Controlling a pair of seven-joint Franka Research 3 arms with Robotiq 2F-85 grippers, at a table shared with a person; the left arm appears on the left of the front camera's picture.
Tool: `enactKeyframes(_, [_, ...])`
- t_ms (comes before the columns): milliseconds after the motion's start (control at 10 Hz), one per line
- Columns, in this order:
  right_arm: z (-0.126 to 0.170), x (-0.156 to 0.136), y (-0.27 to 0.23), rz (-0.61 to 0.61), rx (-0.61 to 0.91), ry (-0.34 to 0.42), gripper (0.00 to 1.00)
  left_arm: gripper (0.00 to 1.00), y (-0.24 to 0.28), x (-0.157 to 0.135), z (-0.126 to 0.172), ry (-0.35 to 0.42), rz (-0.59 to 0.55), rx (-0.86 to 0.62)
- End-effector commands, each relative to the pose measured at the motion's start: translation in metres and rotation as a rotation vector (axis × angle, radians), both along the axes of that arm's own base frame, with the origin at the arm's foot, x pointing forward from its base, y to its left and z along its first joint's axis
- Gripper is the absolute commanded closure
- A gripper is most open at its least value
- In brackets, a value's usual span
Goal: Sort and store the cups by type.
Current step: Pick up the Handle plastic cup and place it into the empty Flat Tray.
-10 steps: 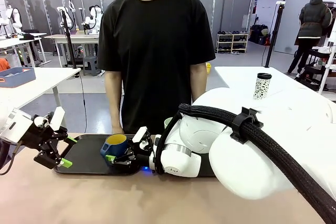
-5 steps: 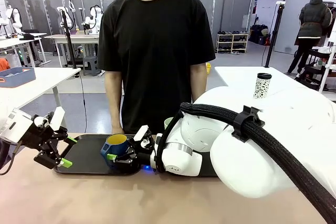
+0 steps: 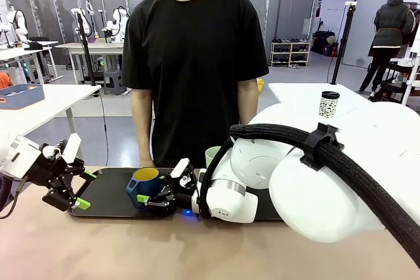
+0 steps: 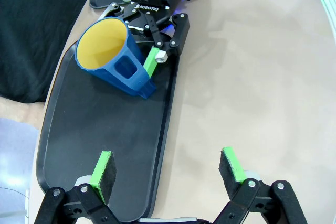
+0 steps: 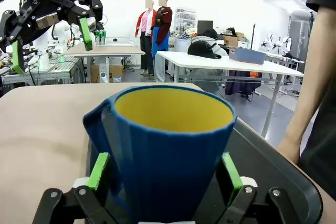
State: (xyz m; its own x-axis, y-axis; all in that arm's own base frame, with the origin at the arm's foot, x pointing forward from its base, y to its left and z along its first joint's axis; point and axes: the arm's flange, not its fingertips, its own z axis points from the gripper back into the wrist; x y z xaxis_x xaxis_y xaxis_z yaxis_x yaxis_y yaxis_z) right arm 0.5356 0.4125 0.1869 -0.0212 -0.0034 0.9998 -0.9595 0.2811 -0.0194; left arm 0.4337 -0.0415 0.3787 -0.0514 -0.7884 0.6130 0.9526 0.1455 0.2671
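A dark blue handled mug (image 3: pixel 146 181) with a yellow inside stands on a black tray (image 3: pixel 105 202). My right gripper (image 3: pixel 156 195) reaches in from the right and is open, its green pads on either side of the mug (image 5: pixel 168 145) with small gaps. In the right wrist view the right gripper (image 5: pixel 165 174) straddles the mug's base. My left gripper (image 3: pixel 84 189) hangs open over the tray's left end, well clear of the mug (image 4: pixel 113 59); nothing lies between the left gripper's (image 4: pixel 167 167) fingers. A pale mint-green tumbler (image 3: pixel 212 155) peeks out behind the right arm.
A person in a black shirt stands at the far side, one hand (image 3: pixel 146 162) near the tray's far edge. The bulky right arm (image 3: pixel 315 188) covers the table's right half. Bare tabletop (image 3: pixel 131 247) runs along the near edge. A speckled lidded cup (image 3: pixel 328 106) stands on a table behind.
My right gripper has stayed open and drawn back a little to the right. The mug stays on the tray. The left arm has not moved.
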Motion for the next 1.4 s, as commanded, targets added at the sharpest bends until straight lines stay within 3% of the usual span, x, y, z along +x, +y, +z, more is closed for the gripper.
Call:
enactKeyframes(0, [-0.048,-0.101,0.014,-0.067,0.019,-0.072,0.00,0.00,-0.001,0.003,-0.001,-0.007,0.004,-0.007])
enactKeyframes(700, [-0.047,-0.140,-0.028,-0.147,-0.005,-0.056,0.00,0.00,-0.001,0.003,-0.001,-0.007,0.004,-0.007])
enactKeyframes(800, [-0.038,-0.168,-0.057,-0.104,-0.038,-0.019,0.00,0.00,-0.001,0.003,-0.001,-0.007,0.004,-0.007])
enactKeyframes(1100, [-0.034,-0.173,-0.063,-0.079,-0.066,0.015,0.00,0.00,-0.001,0.003,-0.001,-0.007,0.004,-0.007])
enactKeyframes(1200, [-0.032,-0.172,-0.064,-0.070,-0.073,0.010,0.00,0.00,-0.001,0.003,-0.001,-0.007,0.004,-0.007])
enactKeyframes(1300, [0.012,-0.091,-0.099,-0.039,-0.057,0.094,0.00,0.00,-0.001,0.003,-0.001,-0.007,0.004,-0.007])
